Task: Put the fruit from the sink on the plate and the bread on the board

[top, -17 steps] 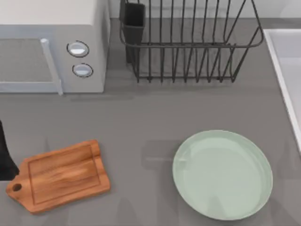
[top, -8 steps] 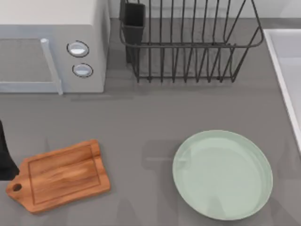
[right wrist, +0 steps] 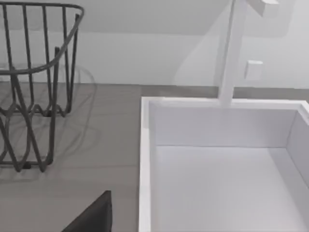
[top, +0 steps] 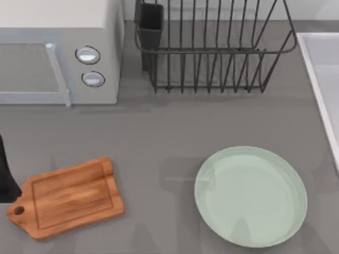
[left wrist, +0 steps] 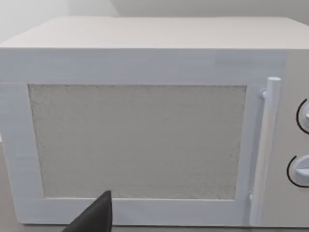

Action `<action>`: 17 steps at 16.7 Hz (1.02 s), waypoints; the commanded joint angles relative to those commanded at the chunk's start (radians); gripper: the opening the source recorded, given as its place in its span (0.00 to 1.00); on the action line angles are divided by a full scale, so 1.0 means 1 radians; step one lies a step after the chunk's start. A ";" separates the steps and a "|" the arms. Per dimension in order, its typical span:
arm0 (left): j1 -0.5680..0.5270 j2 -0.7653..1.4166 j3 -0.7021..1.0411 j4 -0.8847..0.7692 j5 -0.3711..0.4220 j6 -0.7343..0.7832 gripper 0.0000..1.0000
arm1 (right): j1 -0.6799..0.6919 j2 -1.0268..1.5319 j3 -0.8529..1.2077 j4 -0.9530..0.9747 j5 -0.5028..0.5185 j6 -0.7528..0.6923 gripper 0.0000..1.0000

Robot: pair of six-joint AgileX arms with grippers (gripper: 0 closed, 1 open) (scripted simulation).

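Observation:
The pale green plate [top: 250, 196] lies at the table's front right with nothing on it. The wooden board [top: 68, 197] lies bare at the front left, its handle pointing left. The sink [top: 324, 79] runs along the right edge, and its white basin [right wrist: 227, 188] looks bare in the part I can see. The fruit and the bread are out of view. My left arm [top: 5, 174] stands at the left edge beside the board, and a dark part of its gripper [left wrist: 94, 220] faces the microwave. A dark part of my right gripper [right wrist: 94, 217] sits near the sink's rim.
A white microwave [top: 58, 50] stands at the back left, its door shut [left wrist: 140, 140]. A black wire dish rack [top: 212, 47] with a cup holder stands at the back centre. A white tap [right wrist: 231, 53] rises behind the sink. Grey counter lies between board and plate.

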 joint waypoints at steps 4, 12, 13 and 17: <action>0.000 0.000 0.000 0.000 0.000 0.000 1.00 | -0.057 0.333 0.264 -0.175 0.000 -0.054 1.00; 0.000 0.000 0.000 0.000 0.000 0.000 1.00 | -0.192 1.183 0.897 -0.590 0.001 -0.182 1.00; 0.000 0.000 0.000 0.000 0.000 0.000 1.00 | -0.208 1.285 0.971 -0.639 0.001 -0.197 1.00; 0.000 0.000 0.000 0.000 0.000 0.000 1.00 | -0.263 1.638 1.224 -0.806 0.002 -0.249 1.00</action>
